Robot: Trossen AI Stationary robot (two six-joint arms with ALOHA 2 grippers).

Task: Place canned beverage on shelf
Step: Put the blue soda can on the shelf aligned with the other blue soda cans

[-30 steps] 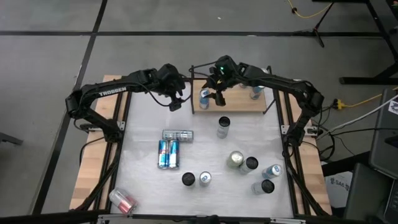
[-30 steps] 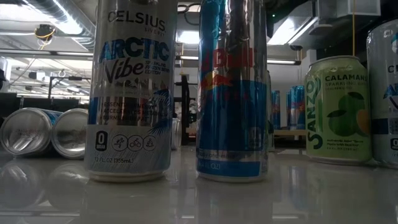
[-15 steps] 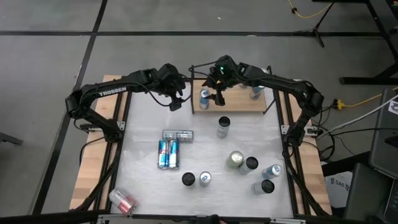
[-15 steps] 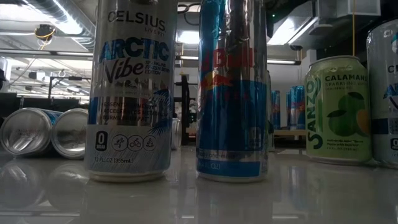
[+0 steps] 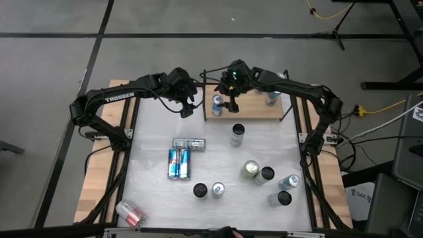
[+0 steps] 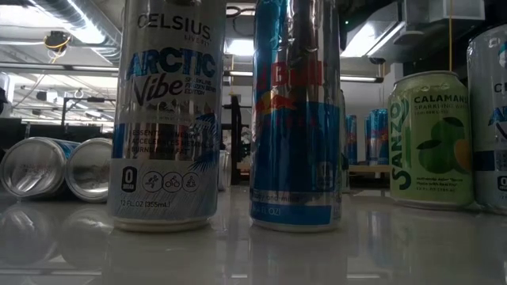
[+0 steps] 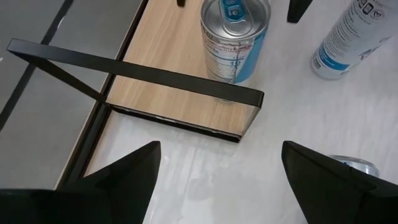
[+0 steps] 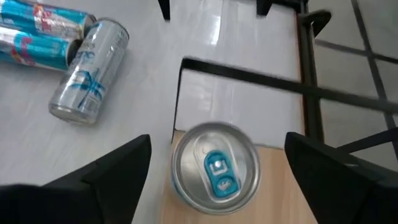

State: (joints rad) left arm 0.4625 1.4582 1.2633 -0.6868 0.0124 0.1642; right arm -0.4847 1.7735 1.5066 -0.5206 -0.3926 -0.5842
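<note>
**Can stood on the shelf, both grippers spread**

The table (image 5: 152,198) carried many cans, upright and lying. At its far edge sat the shelf (image 5: 254,109), a light wooden board with thin black uprights. On the shelf's left end stood the blue-tabbed can (image 8: 215,168), upright, with another can (image 5: 271,98) near the right end.

The right gripper (image 8: 214,163) hung directly above the blue-tabbed can, its fingers spread wide on either side and not touching it. The left gripper (image 7: 217,171) waited just beside the shelf's left end, also spread, holding nothing.

Such a can looked stiff but thin-walled, smooth and likely slippery; if full, fairly heavy. The best hold would be across the cylindrical wall at mid-height, squeezed gently to avoid denting.
</note>
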